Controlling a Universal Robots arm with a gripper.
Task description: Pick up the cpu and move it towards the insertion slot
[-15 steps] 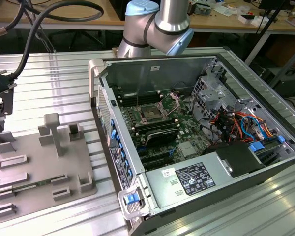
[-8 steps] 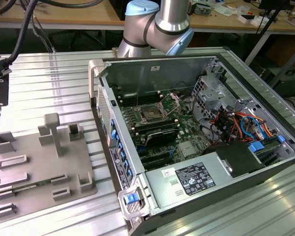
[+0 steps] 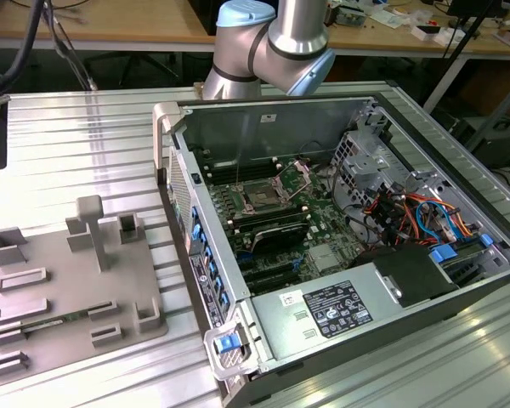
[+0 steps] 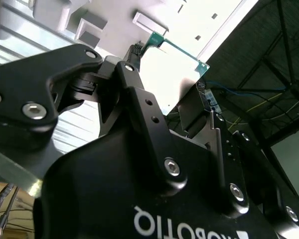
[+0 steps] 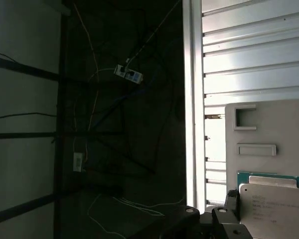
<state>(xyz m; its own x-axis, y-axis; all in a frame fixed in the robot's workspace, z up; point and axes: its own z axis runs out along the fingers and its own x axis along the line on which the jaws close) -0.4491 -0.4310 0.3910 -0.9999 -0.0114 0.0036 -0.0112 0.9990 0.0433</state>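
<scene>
In the second wrist view my gripper [image 4: 169, 74] is shut on the cpu [image 4: 177, 57], a flat square chip with a green edge and a bright metal top, held by two opposite edges. In the first wrist view the cpu [image 5: 274, 201] shows its silvery top, with one black fingertip [image 5: 232, 199] against its edge and the grey holder plate [image 5: 269, 129] far behind it. In the exterior view the insertion slot [image 3: 262, 197] lies on the motherboard inside the open computer case. It has a dark centre, and its metal bracket [image 3: 299, 174] is swung up.
The arm's base and shoulder stand behind the case [image 3: 166, 127]. A grey holder plate [image 3: 68, 280] with raised blocks lies on the ribbed metal table [image 3: 85, 136] at the exterior view's left. Coloured cables [image 3: 408, 212] and a power supply [image 3: 323, 310] crowd the case's right and front.
</scene>
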